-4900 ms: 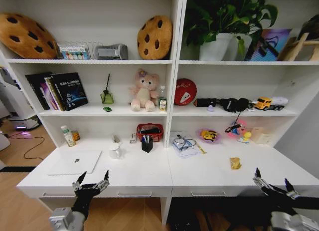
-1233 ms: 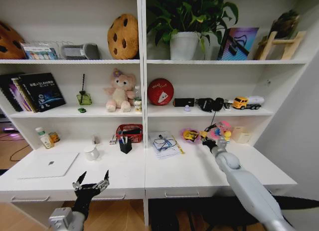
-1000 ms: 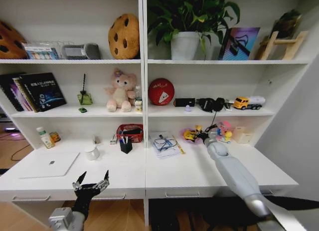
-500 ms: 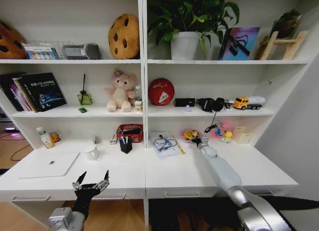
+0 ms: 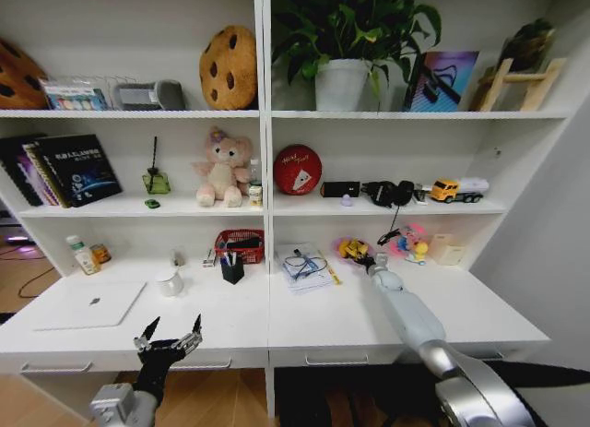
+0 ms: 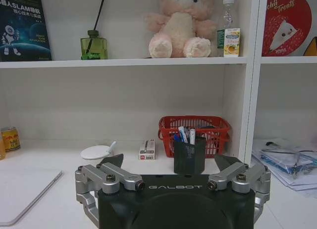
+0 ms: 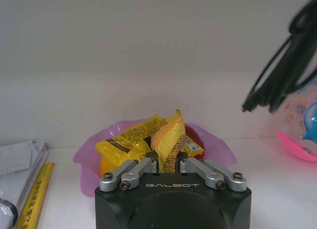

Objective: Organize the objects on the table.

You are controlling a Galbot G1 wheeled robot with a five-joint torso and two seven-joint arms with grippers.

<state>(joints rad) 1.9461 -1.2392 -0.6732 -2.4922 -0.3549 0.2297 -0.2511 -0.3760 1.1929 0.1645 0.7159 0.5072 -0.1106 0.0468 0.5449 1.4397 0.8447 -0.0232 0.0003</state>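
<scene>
A long white desk of two side-by-side units with shallow drawers runs under the shelves. The flat silver laptop lies closed on its left end, with the green-labelled clear bottle at the back wall, and the white mug and the black pen cup nearer the middle. These all sit in the same places on the desk as they did a few seconds ago

What has changed is the right arm. It was hanging below the desk's front edge and has since swung across the right half of the desk. The right gripper is now over the pink scalloped plastic bowl against the back wall. In the right wrist view its fingers are drawn nearly together, pinching the lower end of an upright yellow foil snack packet. The packet is down among the other yellow packets in the bowl. A loose yellow packet lay near the desk's right front earlier, and that spot is bare now, so this is probably that packet being delivered. Letting go of it appears to be what remains

The left gripper hangs parked in front of the drawers, fingers spread wide and holding nothing
</scene>
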